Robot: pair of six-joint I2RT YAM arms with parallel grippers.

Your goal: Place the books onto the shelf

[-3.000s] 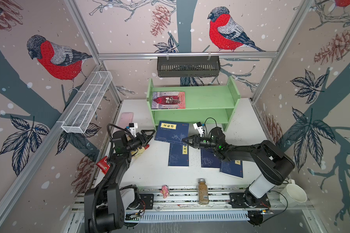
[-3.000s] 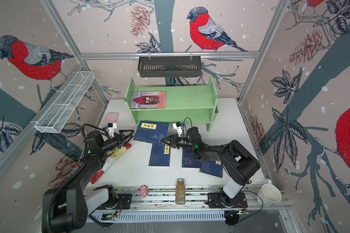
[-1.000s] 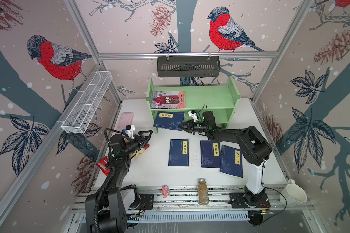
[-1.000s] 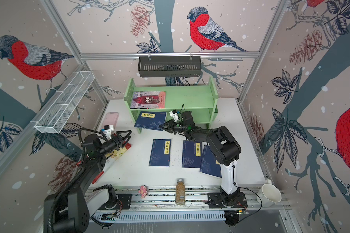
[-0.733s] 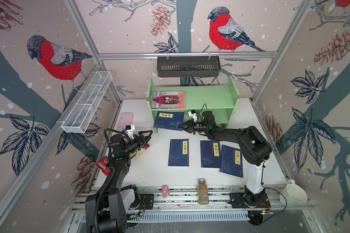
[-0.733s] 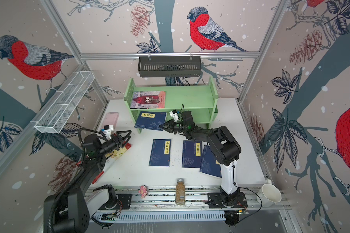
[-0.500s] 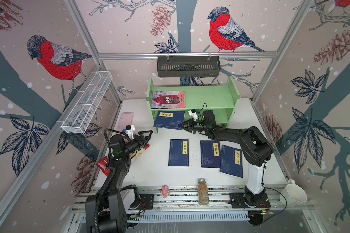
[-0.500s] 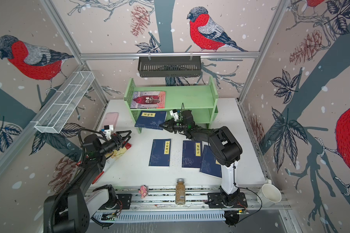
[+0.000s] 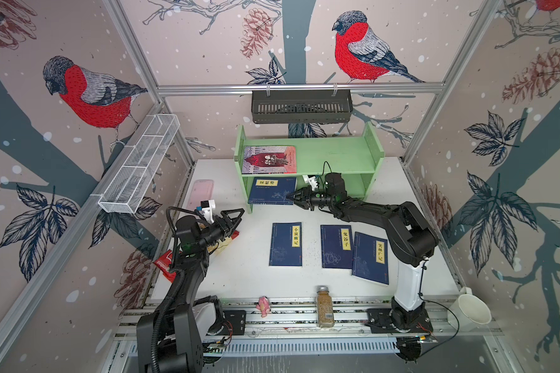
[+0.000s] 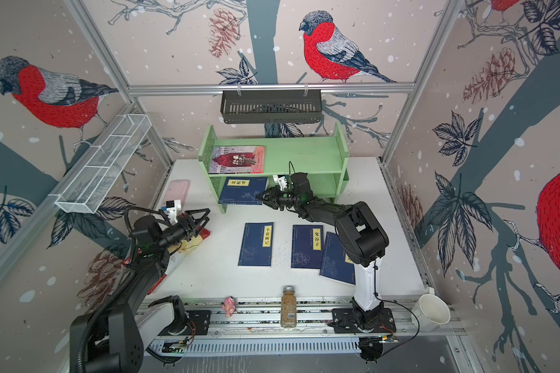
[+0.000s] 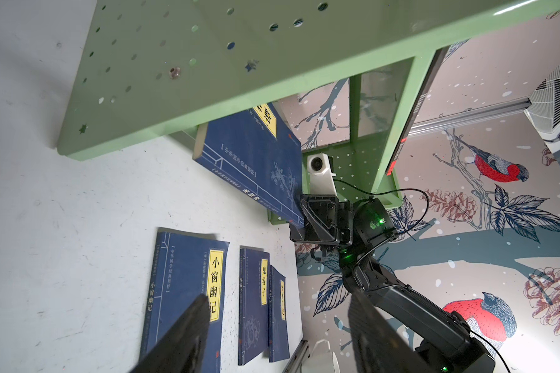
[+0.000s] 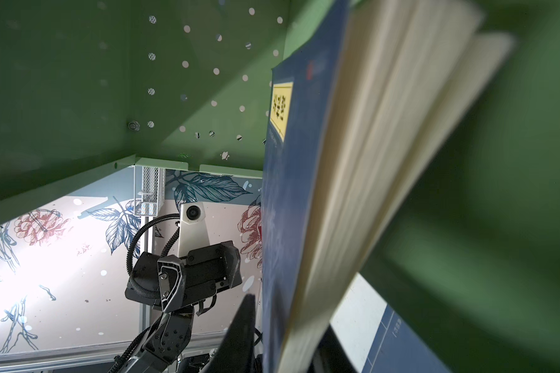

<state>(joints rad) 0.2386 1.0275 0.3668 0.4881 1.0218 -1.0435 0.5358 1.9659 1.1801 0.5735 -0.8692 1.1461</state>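
Observation:
The light green shelf stands at the back of the table. A pink-red book lies flat on its top tier. A navy book rests on the lower tier at the left, sticking out past the front. My right gripper is at that book's right corner, jaws slightly parted, with a sliver of gap between one finger and the cover. Three more navy books lie on the table. My left gripper hovers open and empty at the left.
A black slotted basket hangs above the shelf and a white wire mesh basket on the left wall. A pink slab lies left of the shelf. A spice jar, a pink toy and a white cup line the front rail.
My right gripper brought the navy book from the table to the lower tier. In the last half second its jaws have parted a little. The left arm has stayed still.

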